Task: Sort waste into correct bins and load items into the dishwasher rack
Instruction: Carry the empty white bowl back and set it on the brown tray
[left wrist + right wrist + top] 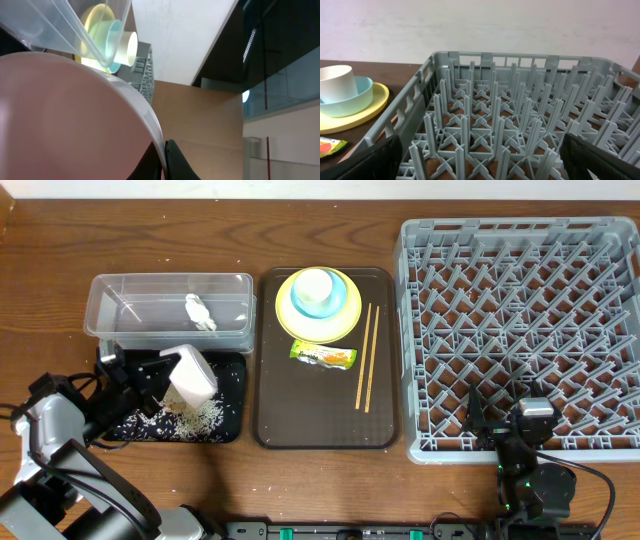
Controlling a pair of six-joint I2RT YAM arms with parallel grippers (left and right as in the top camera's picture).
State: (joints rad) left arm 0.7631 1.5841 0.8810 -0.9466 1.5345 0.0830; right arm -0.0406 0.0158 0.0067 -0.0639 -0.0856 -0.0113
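My left gripper (165, 373) is shut on the rim of the white bowl (192, 377), which is tipped on its side over the black tray (232, 415). Rice grains (185, 418) lie scattered in that tray. In the left wrist view the bowl (65, 115) fills the left, its rim pinched between the fingers (172, 160). A white tissue (200, 311) lies in the clear tub (110, 305). The yellow plate (345, 325), blue bowl (340, 302) and white cup (313, 285) are stacked. Beside them lie the snack wrapper (323, 355) and chopsticks (367, 356). My right gripper (520, 425) stands open at the dishwasher rack's (520, 240) front edge.
The plate stack, wrapper and chopsticks rest on a brown serving tray (300, 420) between the bins and the rack. In the right wrist view the rack's pegs (492, 125) stand just ahead of my open fingers (365, 162), with the plate stack (350, 102) to the left.
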